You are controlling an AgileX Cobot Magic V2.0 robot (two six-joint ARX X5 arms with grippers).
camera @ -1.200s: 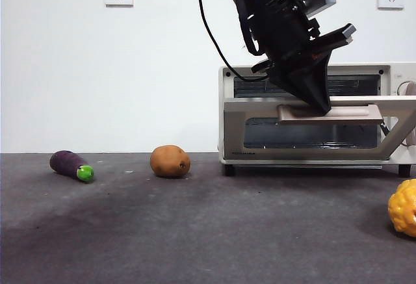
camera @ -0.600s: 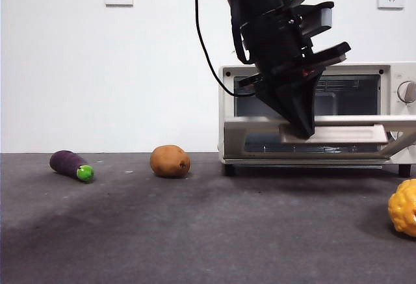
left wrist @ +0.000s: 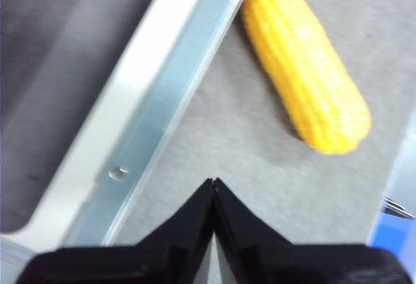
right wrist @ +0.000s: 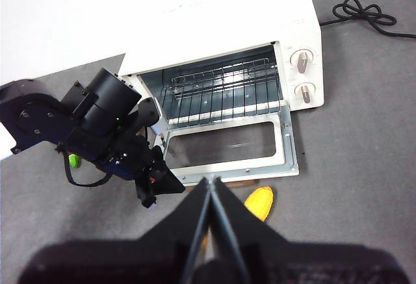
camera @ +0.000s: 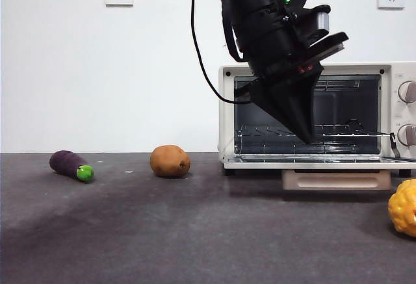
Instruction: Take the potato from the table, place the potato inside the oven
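Dropped flat, oven door exposes wire rack

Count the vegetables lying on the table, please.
3: the eggplant at far left, the potato left of the oven, the corn cob by its open door.

Open oven behind the dark left hand, potato on the table.
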